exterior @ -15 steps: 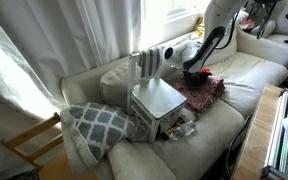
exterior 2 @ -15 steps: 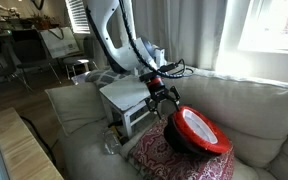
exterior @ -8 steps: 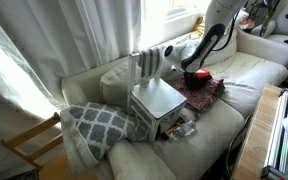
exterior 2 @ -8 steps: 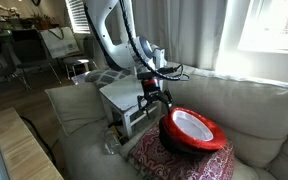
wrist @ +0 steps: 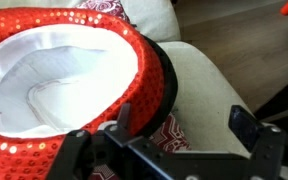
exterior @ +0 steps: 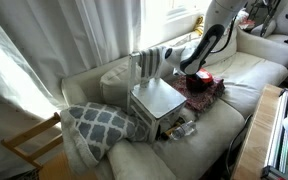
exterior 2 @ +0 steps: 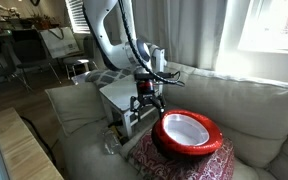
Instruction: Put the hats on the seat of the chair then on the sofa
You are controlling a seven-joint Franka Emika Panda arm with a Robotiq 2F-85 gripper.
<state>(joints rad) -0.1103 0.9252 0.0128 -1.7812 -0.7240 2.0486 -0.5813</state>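
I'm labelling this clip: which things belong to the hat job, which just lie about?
Job: red hat, black hat under it, grey-white chair, sofa, open gripper.
Lying about: patterned cloth, lattice pillow, bare-wood chair frame.

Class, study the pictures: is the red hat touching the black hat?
Touching. The wrist view shows the red hat lying upturned on the black hat, whose rim hugs the red edge with no gap.
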